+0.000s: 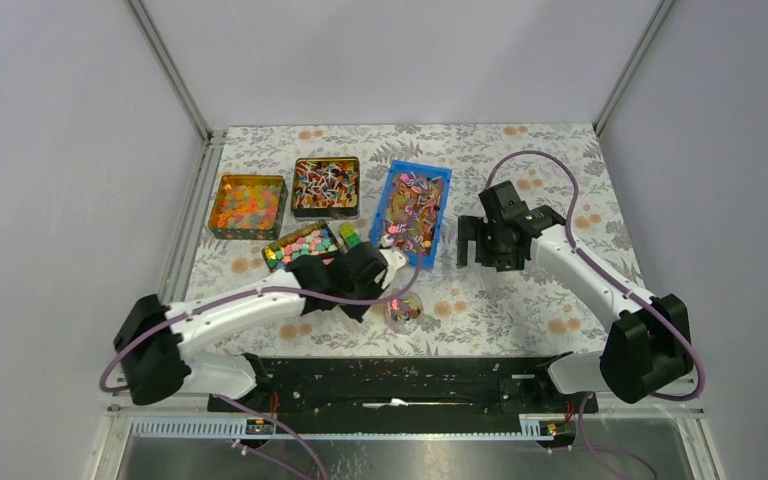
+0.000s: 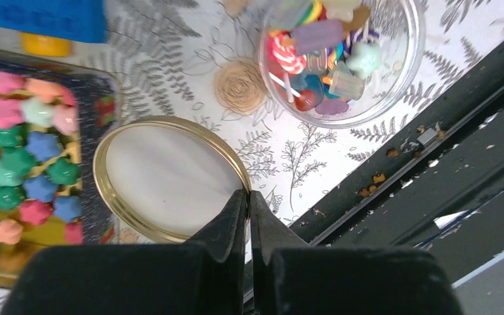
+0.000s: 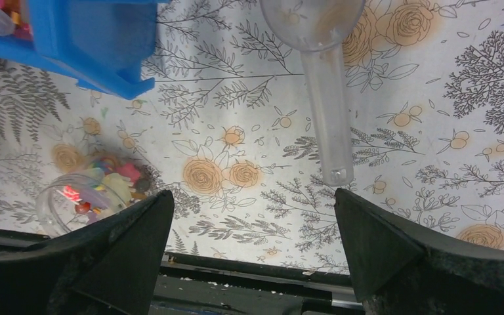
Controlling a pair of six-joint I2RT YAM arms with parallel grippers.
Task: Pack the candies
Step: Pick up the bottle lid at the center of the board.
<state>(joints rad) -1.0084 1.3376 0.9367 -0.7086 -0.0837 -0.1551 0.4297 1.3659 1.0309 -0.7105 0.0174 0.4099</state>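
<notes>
The candies (image 1: 412, 205), tiny twist-wrapped sweets in pink, purple and orange, fill a blue bin (image 1: 392, 190) at the middle back. A small clear jar (image 1: 403, 310) near the front rail holds mixed sweets (image 2: 315, 46). My left gripper (image 2: 249, 193) is shut on the rim of a round gold lid (image 2: 167, 177), held just left of the jar (image 2: 403, 72). In the top view the left gripper (image 1: 363, 290) hides the lid. My right gripper (image 1: 468, 243) hangs open right of the bin. Nothing lies between its fingers (image 3: 251, 193). A clear plastic scoop (image 3: 325, 111) rests on the cloth ahead of them.
A tray of pastel flower-shaped blocks (image 1: 305, 245) sits left of the left gripper. Two tins stand behind it, one with orange glossy balls (image 1: 248, 205) and one with striped sweets (image 1: 326, 186). The black front rail (image 1: 390, 372) runs close in front of the jar.
</notes>
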